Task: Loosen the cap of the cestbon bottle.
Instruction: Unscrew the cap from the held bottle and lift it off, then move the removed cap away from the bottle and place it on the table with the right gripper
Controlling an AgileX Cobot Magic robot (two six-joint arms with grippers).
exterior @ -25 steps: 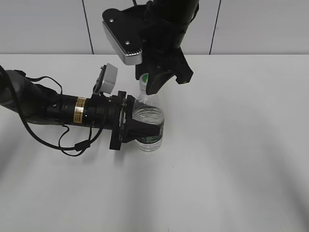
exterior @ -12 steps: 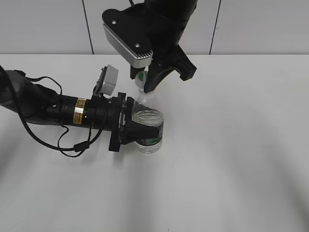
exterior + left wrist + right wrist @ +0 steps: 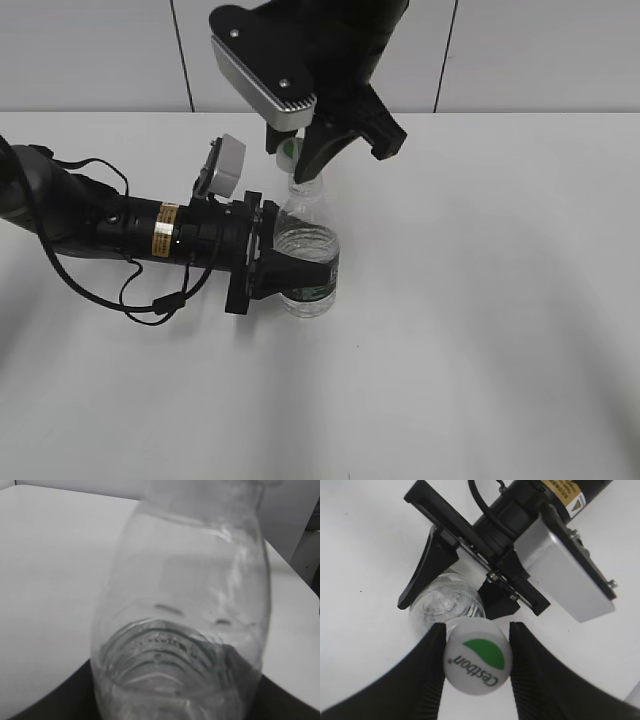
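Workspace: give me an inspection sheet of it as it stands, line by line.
Surface: white table, bare around the bottle.
Job's things: cestbon bottle upright, partly filled; cap between the right fingers, over the bottle's mouth in the right wrist view.
Clutter: nothing seen.
Grippers: left gripper clamped on the bottle's lower body from the side; right gripper shut on the cap from above.
Cables: black cable looped along the left arm, resting on the table.
Surroundings: pale panelled wall behind the table.
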